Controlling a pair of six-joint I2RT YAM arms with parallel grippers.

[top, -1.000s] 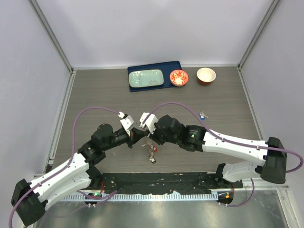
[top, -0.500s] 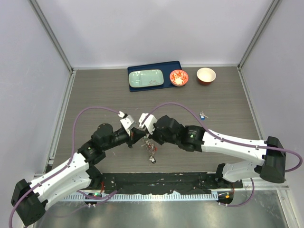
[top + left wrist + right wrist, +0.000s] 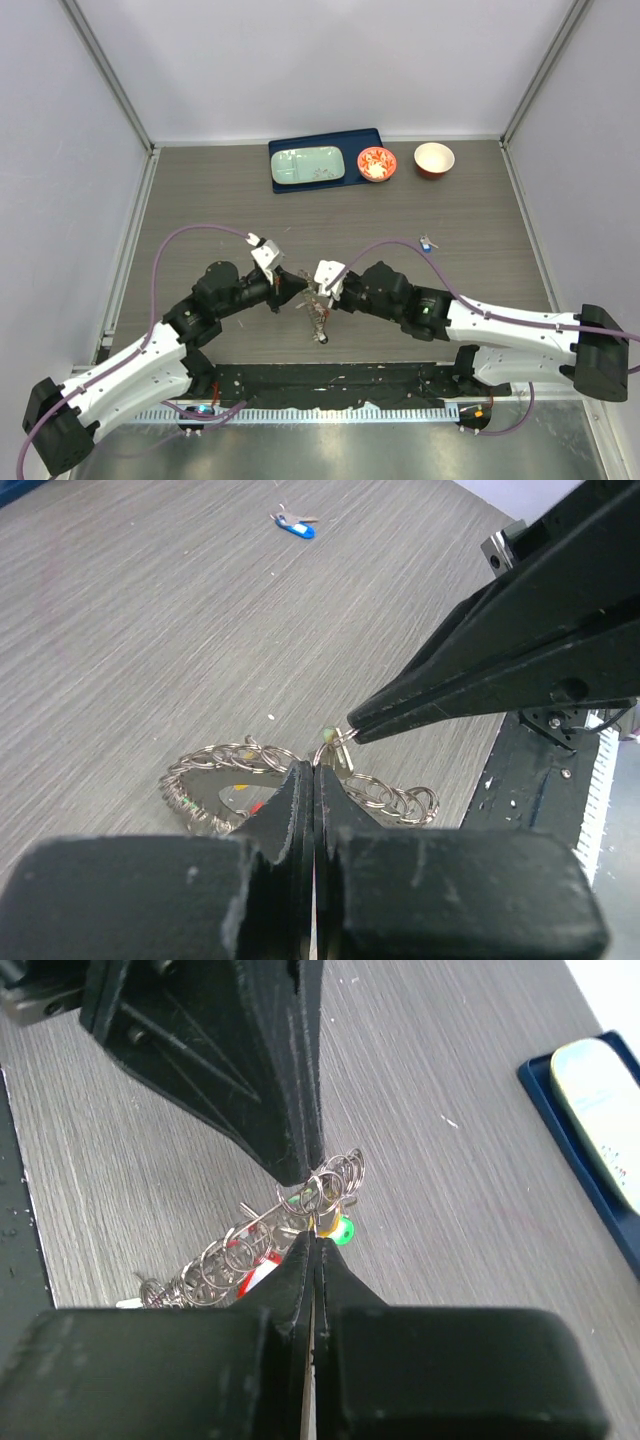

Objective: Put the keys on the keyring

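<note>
My two grippers meet over the keyring [image 3: 319, 318], which hangs in the air above the table [image 3: 200, 200], between the two arms. My left gripper [image 3: 313, 775] has its fingers pressed together on the rim of the keyring, and I judge that it holds the ring in place. My right gripper [image 3: 312, 1245] is also pressed together, and its tips pinch a small wire loop [image 3: 336, 744] at the rim, just beside the left tips. A green-headed key [image 3: 342, 1228] hangs touching this loop. I cannot tell if the loop belongs to that key or to the ring itself.

As for the progress, I think a part of the work is done. The rim already carries many small loops, and something red [image 3: 243, 1247] shows among them, probably the head of one more key. How many keys are threaded I cannot count, because they are too small and lie one over another.

At least one key is left. A blue-headed key [image 3: 427, 242] lies alone on the table, well apart from the ring, on the right side. On the pale plate [image 3: 308, 166] in the blue tray [image 3: 372, 140] at the far edge there are tiny specks, but they are too small to name.

So the step in hand is, in my judgement, the threading of the green key, and the blue one comes after.
</note>
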